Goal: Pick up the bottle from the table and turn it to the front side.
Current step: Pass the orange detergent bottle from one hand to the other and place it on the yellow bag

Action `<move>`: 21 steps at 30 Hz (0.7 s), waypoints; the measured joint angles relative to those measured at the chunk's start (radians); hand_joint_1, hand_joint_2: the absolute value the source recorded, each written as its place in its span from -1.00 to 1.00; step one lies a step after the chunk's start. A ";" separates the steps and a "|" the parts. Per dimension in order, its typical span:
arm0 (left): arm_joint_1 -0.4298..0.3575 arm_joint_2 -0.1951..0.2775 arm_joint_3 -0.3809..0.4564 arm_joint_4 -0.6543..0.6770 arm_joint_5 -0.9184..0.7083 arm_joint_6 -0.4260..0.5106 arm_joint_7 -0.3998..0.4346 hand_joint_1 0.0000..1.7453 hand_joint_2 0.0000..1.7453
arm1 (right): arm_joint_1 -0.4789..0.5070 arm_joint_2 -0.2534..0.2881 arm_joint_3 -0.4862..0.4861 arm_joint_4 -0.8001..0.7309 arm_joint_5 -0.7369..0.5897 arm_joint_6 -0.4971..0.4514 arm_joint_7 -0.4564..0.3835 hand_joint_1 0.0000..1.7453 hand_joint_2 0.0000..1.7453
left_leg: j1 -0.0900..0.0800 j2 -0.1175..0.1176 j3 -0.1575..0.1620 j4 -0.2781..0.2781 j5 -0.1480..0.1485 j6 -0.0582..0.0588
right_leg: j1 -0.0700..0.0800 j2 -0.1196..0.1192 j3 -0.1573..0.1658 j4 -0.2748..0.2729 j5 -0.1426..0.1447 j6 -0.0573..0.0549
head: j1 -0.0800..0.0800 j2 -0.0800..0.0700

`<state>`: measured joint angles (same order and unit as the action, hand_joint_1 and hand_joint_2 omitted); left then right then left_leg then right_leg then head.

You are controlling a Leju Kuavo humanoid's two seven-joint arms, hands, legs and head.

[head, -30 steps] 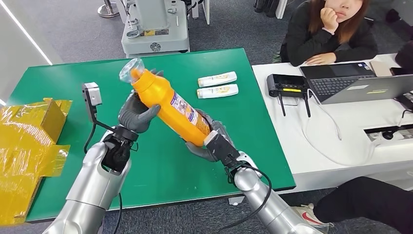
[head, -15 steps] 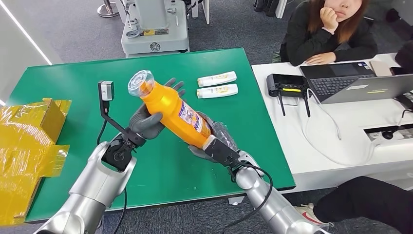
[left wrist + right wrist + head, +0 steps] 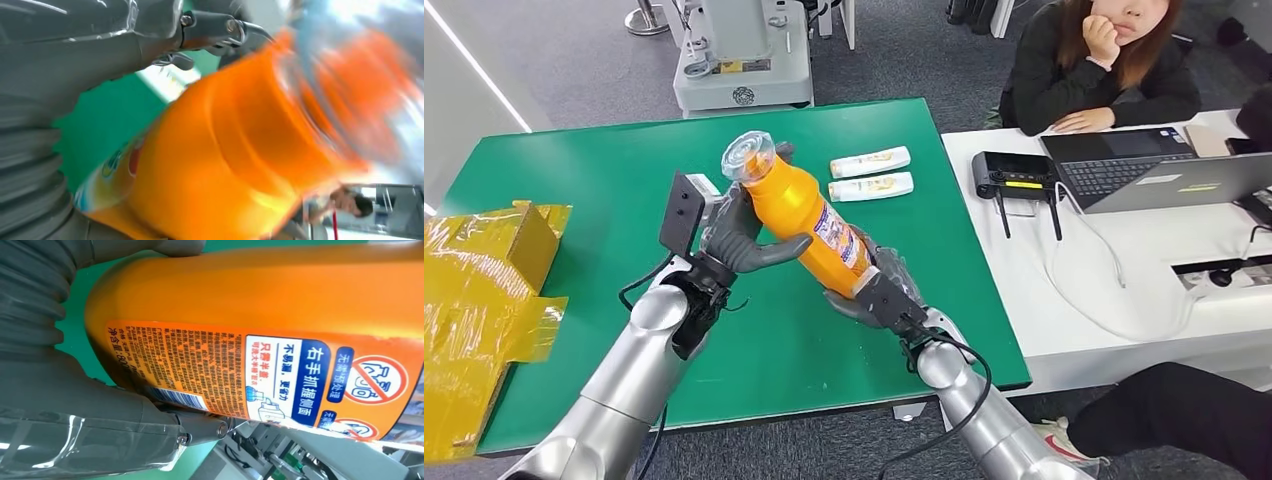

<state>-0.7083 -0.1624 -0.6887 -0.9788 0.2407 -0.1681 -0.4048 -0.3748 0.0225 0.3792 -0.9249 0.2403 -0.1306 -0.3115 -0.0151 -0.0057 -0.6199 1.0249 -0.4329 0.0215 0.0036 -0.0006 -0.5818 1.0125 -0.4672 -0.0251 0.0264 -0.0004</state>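
An orange bottle (image 3: 809, 222) with a clear cap hangs tilted above the green table (image 3: 574, 180), cap up and away from me. My left hand (image 3: 742, 238) rests against its upper body just below the neck. My right hand (image 3: 876, 290) holds its base from below. The right wrist view shows the bottle (image 3: 280, 325) close up, its back label with barcode and warning icons facing that camera, with my right hand (image 3: 75, 405) at its bottom end. In the left wrist view the blurred orange bottle (image 3: 235, 150) lies against my left hand (image 3: 75, 60).
Two small white tubes (image 3: 871, 174) lie on the table beyond the bottle. Yellow crumpled packaging (image 3: 484, 290) sits at the table's left edge. To the right stands a white desk (image 3: 1124, 290) with a router and laptop; a person (image 3: 1104, 60) sits behind it.
My right hand has carried the bottle rightward and stood it more upright. My left hand has slid round the bottle's upper body, and its wrist has swung in toward the middle.
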 joint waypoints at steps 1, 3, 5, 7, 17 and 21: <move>0.002 0.001 0.001 -0.009 -0.039 0.024 -0.017 -1.00 1.00 | 0.001 0.000 -0.001 -0.003 -0.008 0.007 -0.001 1.00 1.00 | 0.000 0.000 0.000 0.000 0.000 0.000 | 0.000 0.000 0.000 0.000 0.000 0.000 | 0.000 0.000; 0.005 0.002 0.004 -0.018 -0.090 0.055 -0.046 -1.00 1.00 | 0.001 0.001 -0.002 -0.006 -0.021 0.017 -0.006 1.00 1.00 | 0.000 0.000 0.000 0.000 0.000 0.000 | 0.000 0.000 0.000 0.000 0.000 0.000 | 0.000 0.000; 0.009 0.004 0.007 -0.022 -0.122 0.080 -0.068 -1.00 1.00 | 0.000 0.003 -0.003 -0.006 -0.029 0.022 -0.010 1.00 1.00 | 0.000 0.000 0.000 0.000 0.000 0.000 | 0.000 0.000 0.000 0.000 0.000 0.000 | 0.000 0.000; 0.013 0.004 0.012 -0.025 -0.137 0.093 -0.082 -1.00 1.00 | 0.000 0.005 -0.005 -0.006 -0.034 0.027 -0.013 1.00 1.00 | 0.000 0.000 0.000 0.000 0.000 0.000 | 0.000 0.000 0.000 0.000 0.000 0.000 | 0.000 0.000; 0.026 0.004 0.044 -0.022 0.068 -0.123 0.063 -1.00 1.00 | -0.013 0.018 -0.005 -0.001 -0.030 0.040 -0.017 1.00 1.00 | 0.000 0.000 0.000 0.000 0.000 0.000 | 0.000 0.000 0.000 0.000 0.000 0.000 | 0.000 0.000; 0.026 0.003 0.053 -0.009 0.149 -0.195 0.112 -1.00 1.00 | -0.026 0.024 -0.005 0.006 -0.028 0.043 -0.018 1.00 1.00 | 0.000 0.000 0.000 0.000 0.000 0.000 | 0.000 0.000 0.000 0.000 0.000 0.000 | 0.000 0.000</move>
<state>-0.6822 -0.1594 -0.6355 -0.9876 0.3897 -0.3627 -0.2923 -0.4004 0.0468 0.3743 -0.9187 0.2128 -0.0874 -0.3300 -0.0150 -0.0058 -0.6201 1.0248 -0.4328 0.0215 0.0037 -0.0007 -0.5818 1.0127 -0.4673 -0.0251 0.0265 -0.0004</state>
